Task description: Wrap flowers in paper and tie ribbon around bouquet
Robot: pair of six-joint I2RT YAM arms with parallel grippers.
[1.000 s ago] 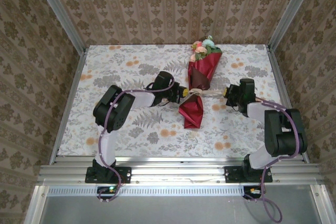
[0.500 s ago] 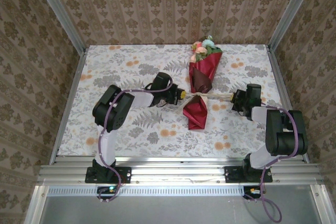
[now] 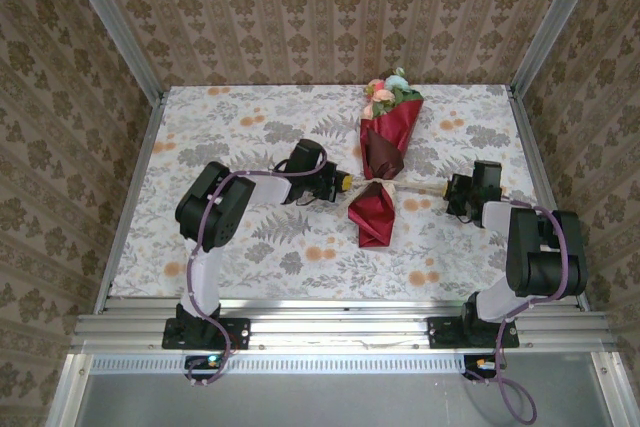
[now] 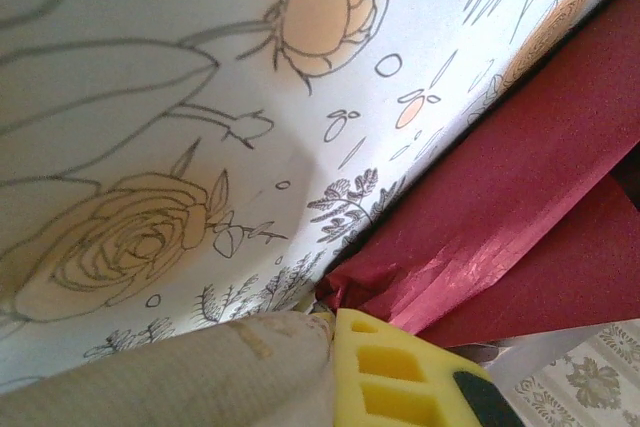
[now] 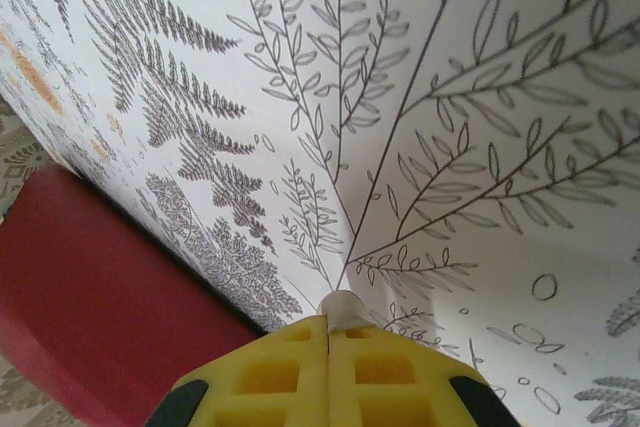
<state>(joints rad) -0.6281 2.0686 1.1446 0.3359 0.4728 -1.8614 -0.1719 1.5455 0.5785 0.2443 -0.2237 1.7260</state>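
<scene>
The bouquet lies on the floral tabletop a little right of centre, the flowers at its far end and the red paper narrowing, then flaring again toward the near edge; the ribbon runs straight, left to right, across the cone's pinched waist; the left jaws are clenched on its left end just beside the paper; the right jaws, farther right, are clenched on the other end, a pale tip showing between the yellow pads.
</scene>
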